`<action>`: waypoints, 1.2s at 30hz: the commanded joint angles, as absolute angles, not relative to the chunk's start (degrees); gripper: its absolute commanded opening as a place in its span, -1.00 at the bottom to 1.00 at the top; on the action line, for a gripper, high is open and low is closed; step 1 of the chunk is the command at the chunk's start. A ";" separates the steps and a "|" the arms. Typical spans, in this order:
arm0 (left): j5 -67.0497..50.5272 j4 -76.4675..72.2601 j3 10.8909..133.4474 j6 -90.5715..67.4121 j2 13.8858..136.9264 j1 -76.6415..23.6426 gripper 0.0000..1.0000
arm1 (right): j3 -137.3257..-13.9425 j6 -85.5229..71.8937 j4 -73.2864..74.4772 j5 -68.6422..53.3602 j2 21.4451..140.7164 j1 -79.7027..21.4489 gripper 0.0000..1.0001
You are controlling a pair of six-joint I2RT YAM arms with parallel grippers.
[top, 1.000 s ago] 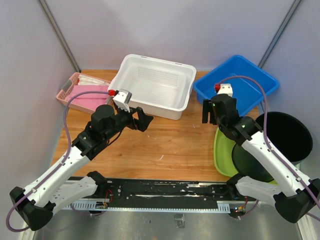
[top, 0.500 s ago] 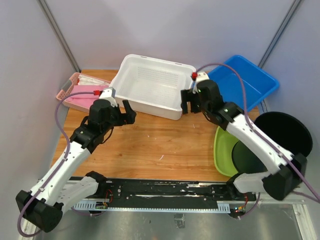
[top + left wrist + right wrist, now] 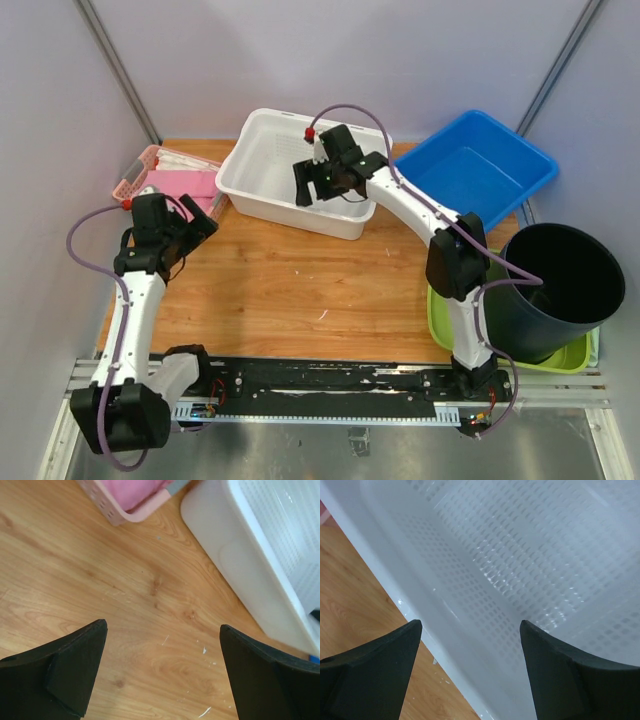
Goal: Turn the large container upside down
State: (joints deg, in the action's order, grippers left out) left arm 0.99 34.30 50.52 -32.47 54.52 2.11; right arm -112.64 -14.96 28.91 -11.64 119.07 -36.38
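1. While the wooden table [image 3: 300,290] spreads wide around it, the large container [image 3: 265,160], a white perforated tub, sits upright at the far middle. Its open side faces up and its long axis runs left to right.
2. A pink basket [image 3: 160,185] lies just off the tub's left end.
3. The right gripper [image 3: 316,188] hangs over the tub's interior, close to the near long wall, jaws spread wide and holding nothing. It is the nearer arm.
4. The left gripper [image 3: 200,218] hovers above bare wood, fingers wide apart and empty. The tub's left short end lies ahead and to its right, so flipping likely calls for a grip on a rim first.
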 commanded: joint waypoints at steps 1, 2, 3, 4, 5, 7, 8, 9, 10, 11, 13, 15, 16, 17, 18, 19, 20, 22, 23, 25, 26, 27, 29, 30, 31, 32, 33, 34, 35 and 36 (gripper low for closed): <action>-11.17 31.07 49.45 -35.33 58.49 10.69 0.98 | -109.67 -14.47 33.75 -24.52 118.50 -37.08 0.62; -11.69 30.18 49.40 -35.85 59.76 11.83 0.98 | -107.53 -14.24 33.37 -26.34 117.50 -37.02 0.62; -12.19 29.18 49.25 -36.68 61.09 13.04 0.98 | -104.97 -14.01 32.82 -27.87 116.38 -37.07 0.62; -13.06 27.97 49.04 -37.64 62.47 14.45 0.98 | -102.58 -13.63 32.37 -29.42 115.07 -37.09 0.62; -14.15 26.57 48.54 -38.87 63.69 15.91 0.98 | -100.05 -13.32 32.27 -30.33 114.03 -37.17 0.62; -16.02 22.77 46.75 -41.88 65.54 18.68 0.98 | -94.77 -12.94 31.59 -31.89 109.87 -37.18 0.62; -17.34 20.43 45.71 -43.37 66.49 19.78 0.98 | -92.00 -12.74 30.94 -32.73 108.17 -37.24 0.62; -17.90 18.39 44.98 -44.63 67.37 20.41 0.98 | -89.77 -12.50 30.53 -33.83 106.59 -37.26 0.62; -17.34 17.05 44.62 -45.59 68.31 20.56 0.98 | -87.81 -12.09 30.28 -35.06 105.20 -37.44 0.62; -17.27 15.30 44.24 -46.45 69.26 20.58 0.98 | -86.14 -11.56 30.36 -36.00 103.57 -37.58 0.62; -17.57 11.57 43.60 -47.68 71.29 20.59 0.98 | -83.48 -10.43 31.68 -37.31 101.63 -37.98 0.62; -17.86 7.66 43.55 -47.99 73.41 20.57 0.98 | -82.40 -8.92 34.60 -37.45 99.68 -38.57 0.62; -17.88 6.72 44.08 -47.58 74.59 20.57 0.98 | -81.97 -8.31 35.84 -36.99 98.57 -38.71 0.62; -17.81 5.84 44.64 -47.11 75.59 20.59 0.98 | -81.43 -7.99 36.60 -36.07 97.26 -38.97 0.63; -17.66 4.94 45.11 -46.90 76.44 20.59 0.98 | -80.79 -7.96 36.94 -34.92 95.79 -39.15 0.63; -17.61 3.81 45.55 -46.62 77.33 20.57 0.98 | -79.84 -8.33 36.94 -33.70 93.99 -39.16 0.63; -17.58 2.82 46.23 -46.33 78.43 20.57 0.98 | -79.03 -8.74 36.88 -32.50 92.33 -39.17 0.63; -17.94 0.49 47.55 -46.87 81.48 20.61 0.98 | -77.23 -9.84 36.22 -30.09 88.43 -39.13 0.63; -18.11 -1.22 48.15 -47.27 82.97 20.56 0.98 | -76.32 -10.40 35.83 -29.32 86.62 -39.15 0.63; -17.88 -3.84 50.05 -48.38 86.63 20.53 0.98 | -74.66 -11.35 35.24 -27.87 83.04 -39.14 0.64; -18.07 -5.22 51.20 -48.74 88.53 20.51 0.98 | -73.72 -11.98 35.00 -26.81 81.09 -39.19 0.64; -18.41 -6.44 52.62 -49.24 90.52 20.48 0.98 | -72.69 -12.65 34.68 -25.87 79.09 -39.20 0.64; -19.31 -8.58 56.03 -49.96 94.54 20.19 0.98 | -70.22 -13.94 33.51 -24.44 75.35 -39.20 0.64; -19.72 -9.43 57.93 -50.00 96.48 19.88 0.98 | -68.32 -14.47 32.74 -23.72 72.88 -39.19 0.65; -20.16 -9.92 60.01 -50.00 98.31 19.48 0.98 | -66.95 -15.06 31.97 -22.98 71.24 -39.16 0.65; -20.96 -11.19 61.96 -50.24 100.19 18.91 0.98 | -65.72 -15.64 31.45 -22.27 69.76 -39.19 0.66; -21.79 -12.11 64.00 -50.53 102.07 18.23 0.98 | -64.64 -16.06 31.06 -21.61 68.53 -39.15 0.66; -22.88 -12.60 66.20 -50.83 103.92 17.49 0.98 | -63.66 -16.65 30.81 -21.02 67.67 -39.15 0.66; -23.91 -12.36 69.75 -50.77 105.78 16.70 0.98 | -62.99 -17.06 30.81 -20.45 67.07 -39.14 0.66; -24.71 -10.83 72.59 -50.35 107.34 16.04 0.98 | -62.57 -17.50 30.95 -19.95 66.66 -39.19 0.66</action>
